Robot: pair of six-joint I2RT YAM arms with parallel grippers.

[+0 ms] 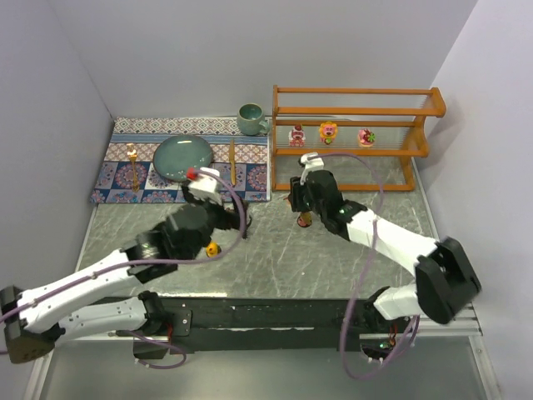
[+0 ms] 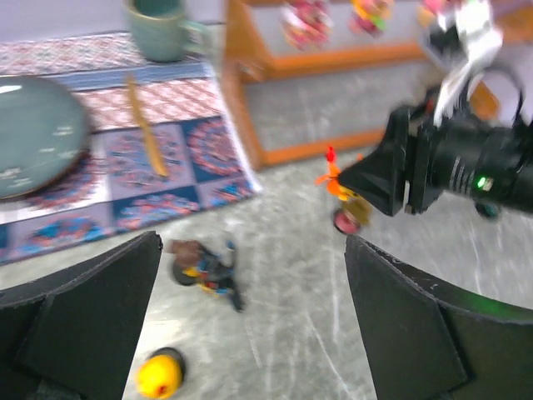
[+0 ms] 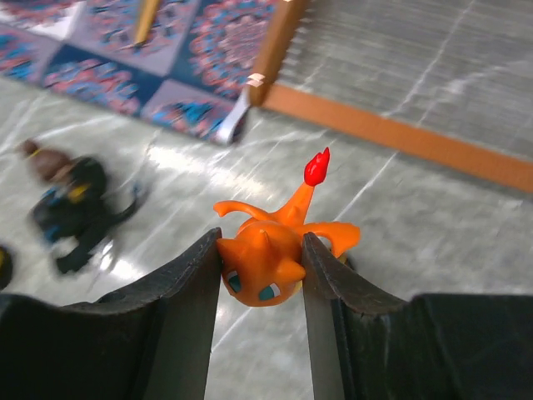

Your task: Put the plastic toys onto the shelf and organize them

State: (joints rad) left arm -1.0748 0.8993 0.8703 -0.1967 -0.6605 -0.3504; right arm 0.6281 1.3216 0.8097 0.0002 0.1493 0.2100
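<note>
The orange-brown shelf (image 1: pixel 358 158) stands at the back right, with three small toys (image 1: pixel 328 131) on its middle tier. My right gripper (image 1: pixel 301 212) is in front of the shelf's left end. It is shut on an orange spiky creature with a red tail tip (image 3: pixel 266 258), held by the head well above the table. My left gripper (image 1: pixel 226 218) is open and empty over the table (image 2: pixel 251 242). A dark spiky creature (image 2: pixel 204 267) lies between its fingers further ahead. A yellow round-headed figure (image 2: pixel 160 373) stands by its left finger.
A patterned mat (image 1: pixel 125 179) at the back left holds a teal plate (image 1: pixel 181 157), a teal mug (image 1: pixel 250 118) and two wooden utensils (image 1: pixel 232 162). Purple cables loop over both arms.
</note>
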